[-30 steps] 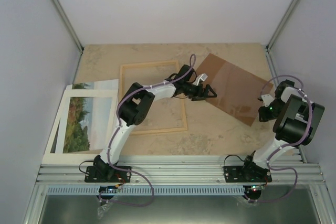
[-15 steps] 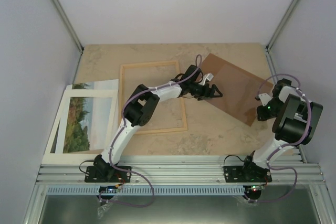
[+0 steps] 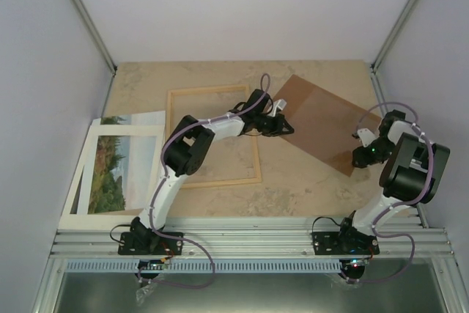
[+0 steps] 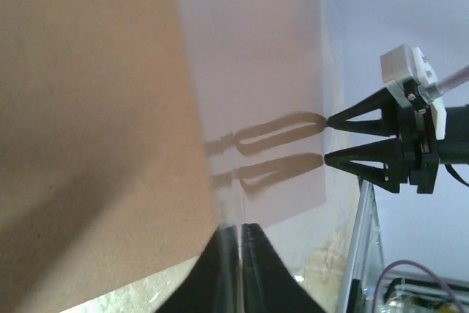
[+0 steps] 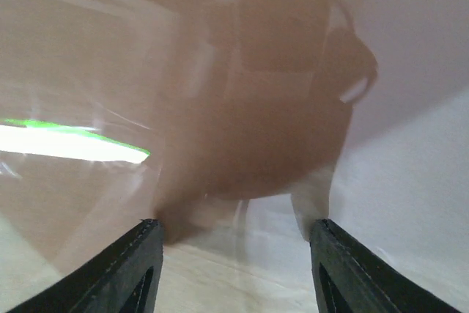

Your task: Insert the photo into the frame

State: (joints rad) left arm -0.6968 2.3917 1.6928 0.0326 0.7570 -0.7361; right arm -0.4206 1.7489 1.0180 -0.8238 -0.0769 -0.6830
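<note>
Here the left claw (image 3: 284,127) is pressed together on the left edge of the clear sheet over the flat brown backing board (image 3: 322,119), as the left wrist view shows. The right claw (image 3: 357,159) stands apart at the board's near right edge and grips nothing. The large landscape photo with a white border (image 3: 121,170) lies at the near left of the beige counter (image 3: 308,188), just beside the pale wooden frame (image 3: 220,182), not inside it. I think the right claw should close first. Then both can lift evenly, so the thin sheet does not bend.
</note>
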